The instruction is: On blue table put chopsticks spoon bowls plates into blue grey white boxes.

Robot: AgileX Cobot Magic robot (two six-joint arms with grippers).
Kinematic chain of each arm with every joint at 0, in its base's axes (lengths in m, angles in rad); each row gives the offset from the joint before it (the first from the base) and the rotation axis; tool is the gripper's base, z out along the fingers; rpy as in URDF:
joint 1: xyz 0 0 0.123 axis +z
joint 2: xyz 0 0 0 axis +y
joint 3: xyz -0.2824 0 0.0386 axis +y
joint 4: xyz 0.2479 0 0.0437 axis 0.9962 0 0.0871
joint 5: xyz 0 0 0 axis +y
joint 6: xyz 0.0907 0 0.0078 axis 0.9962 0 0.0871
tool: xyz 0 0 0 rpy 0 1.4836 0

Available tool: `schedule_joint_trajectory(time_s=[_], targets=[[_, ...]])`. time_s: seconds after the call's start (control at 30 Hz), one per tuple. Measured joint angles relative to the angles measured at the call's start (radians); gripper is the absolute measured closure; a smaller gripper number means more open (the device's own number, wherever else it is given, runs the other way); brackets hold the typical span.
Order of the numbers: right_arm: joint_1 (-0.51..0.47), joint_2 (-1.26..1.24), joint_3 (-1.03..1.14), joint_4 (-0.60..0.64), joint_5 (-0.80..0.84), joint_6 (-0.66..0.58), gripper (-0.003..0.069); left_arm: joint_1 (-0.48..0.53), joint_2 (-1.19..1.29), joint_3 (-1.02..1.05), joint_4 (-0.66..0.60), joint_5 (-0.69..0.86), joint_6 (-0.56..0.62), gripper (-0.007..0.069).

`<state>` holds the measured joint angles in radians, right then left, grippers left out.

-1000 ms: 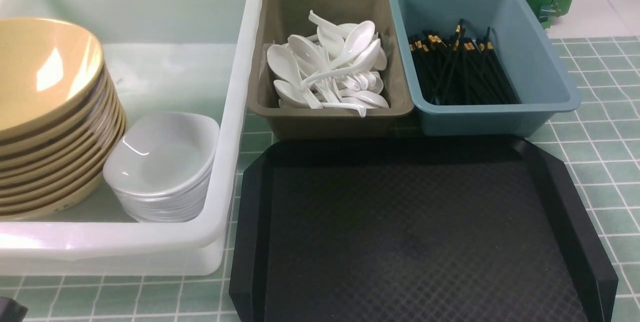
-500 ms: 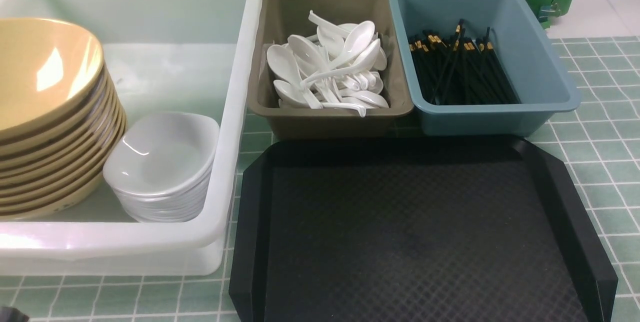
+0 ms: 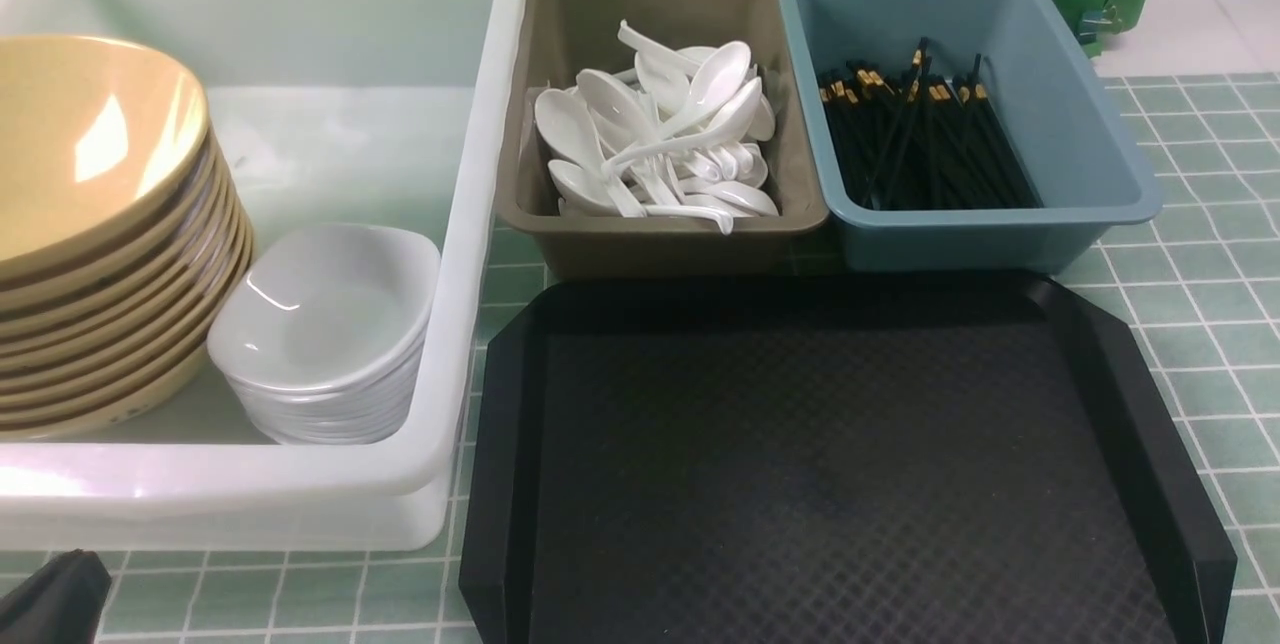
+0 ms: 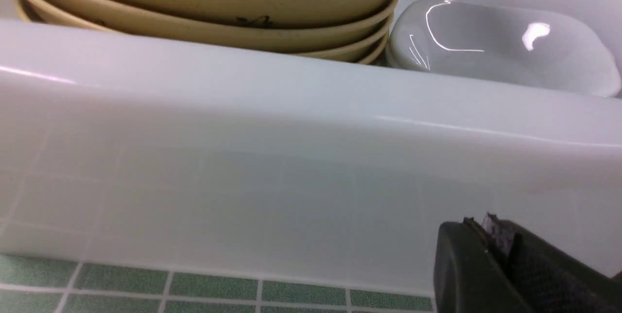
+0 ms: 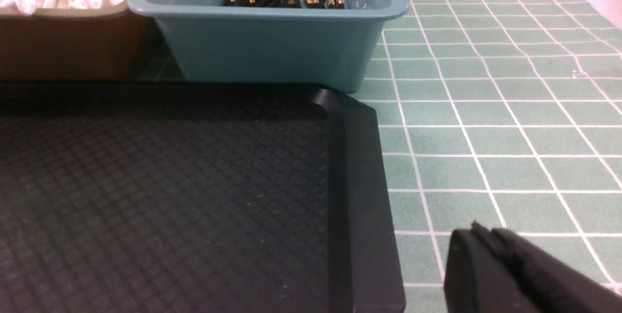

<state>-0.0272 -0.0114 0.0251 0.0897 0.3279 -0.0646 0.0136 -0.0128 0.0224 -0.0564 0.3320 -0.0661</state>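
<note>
The left claw (image 4: 491, 254), fingers pressed together and empty, sits low on the green-tiled bench (image 3: 1200, 324) before the large translucent white plastic box (image 3: 300, 494). The right claw (image 5: 491, 264) likewise appears closed. Beyond the empty black textured tray (image 3: 830, 464), stacked tan bowls (image 3: 100, 224), white spoons (image 3: 660, 134) and black chopsticks (image 3: 920, 144) already lie boxed.

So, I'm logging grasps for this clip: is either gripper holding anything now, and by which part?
Nothing is held. The left gripper and right gripper both show shut fingers with nothing between them.

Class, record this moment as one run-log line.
tray: bare | spoons: grey box | chopsticks: blue box | bowls: white box | both grippers: shut
</note>
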Motion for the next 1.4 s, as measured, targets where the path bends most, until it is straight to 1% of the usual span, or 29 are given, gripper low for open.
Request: schedule_joint_trajectory(time_s=[0.6, 1.4], targets=[[0.0, 0.0, 0.0, 0.0, 0.0, 0.0, 0.0589, 0.0, 0.0, 0.0, -0.003, 0.0, 0.002, 0.062], [0.0, 0.0, 0.0, 0.0, 0.0, 0.0, 0.056, 0.0, -0.001, 0.0, -0.003, 0.0, 0.002, 0.062]])
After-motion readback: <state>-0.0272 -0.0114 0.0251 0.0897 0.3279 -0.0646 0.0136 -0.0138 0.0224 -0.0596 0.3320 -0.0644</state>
